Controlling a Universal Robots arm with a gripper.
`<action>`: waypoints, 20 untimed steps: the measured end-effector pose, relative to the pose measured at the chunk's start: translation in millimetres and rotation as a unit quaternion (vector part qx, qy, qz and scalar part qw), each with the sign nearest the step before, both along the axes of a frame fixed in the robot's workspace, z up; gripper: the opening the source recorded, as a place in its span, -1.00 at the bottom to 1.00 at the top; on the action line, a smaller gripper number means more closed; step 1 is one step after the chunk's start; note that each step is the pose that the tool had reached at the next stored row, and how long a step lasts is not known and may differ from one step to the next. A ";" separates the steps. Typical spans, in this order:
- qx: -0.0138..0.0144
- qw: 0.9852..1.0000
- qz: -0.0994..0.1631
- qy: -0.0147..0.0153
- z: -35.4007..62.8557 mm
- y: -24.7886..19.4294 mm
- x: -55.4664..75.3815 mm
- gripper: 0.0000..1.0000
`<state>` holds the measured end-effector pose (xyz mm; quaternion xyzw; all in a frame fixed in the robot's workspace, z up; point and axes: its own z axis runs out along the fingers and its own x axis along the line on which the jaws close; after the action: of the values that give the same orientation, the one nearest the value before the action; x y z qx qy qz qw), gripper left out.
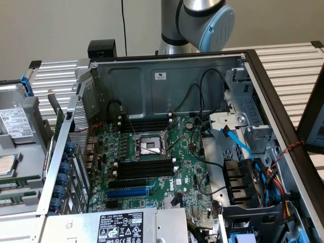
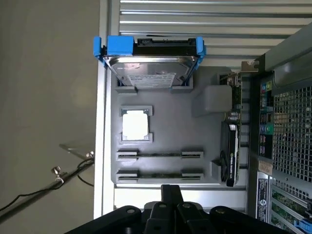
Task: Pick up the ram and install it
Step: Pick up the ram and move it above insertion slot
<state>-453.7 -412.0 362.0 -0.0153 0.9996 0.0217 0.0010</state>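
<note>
The long, thin green ram stick (image 2: 159,174) is seen set edge-on in the grey plastic tray (image 2: 165,131), beside a second like stick (image 2: 159,155), nearest the black end effector (image 2: 170,195), whose released or clenched state cannot be told.

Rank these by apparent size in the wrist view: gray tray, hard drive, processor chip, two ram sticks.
gray tray
hard drive
processor chip
ram stick beside the chip and second ram stick: edge-on slivers, alike
</note>
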 end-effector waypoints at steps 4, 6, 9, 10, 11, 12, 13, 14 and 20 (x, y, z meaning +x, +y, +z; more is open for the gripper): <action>-0.001 0.999 0.037 0.000 0.0 0.0 0.0 -0.79; -0.001 0.998 0.055 0.000 0.0 0.0 0.0 -0.79; -0.002 0.997 0.082 0.000 0.0 0.0 0.0 -0.79; -0.002 0.996 0.091 0.000 0.0 0.0 0.0 -0.79; -0.002 0.995 0.100 0.000 0.0 0.0 0.0 -0.79; -0.002 0.994 0.109 0.000 0.0 0.0 0.0 -0.79; -0.002 0.993 0.118 0.000 0.0 0.0 0.0 -0.76; -0.002 0.992 0.127 0.000 0.0 0.0 0.0 -0.76; -0.003 0.983 0.182 0.000 0.0 0.0 0.0 -0.64</action>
<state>-453.7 -412.0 361.9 -0.1966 0.9803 0.0183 -0.0030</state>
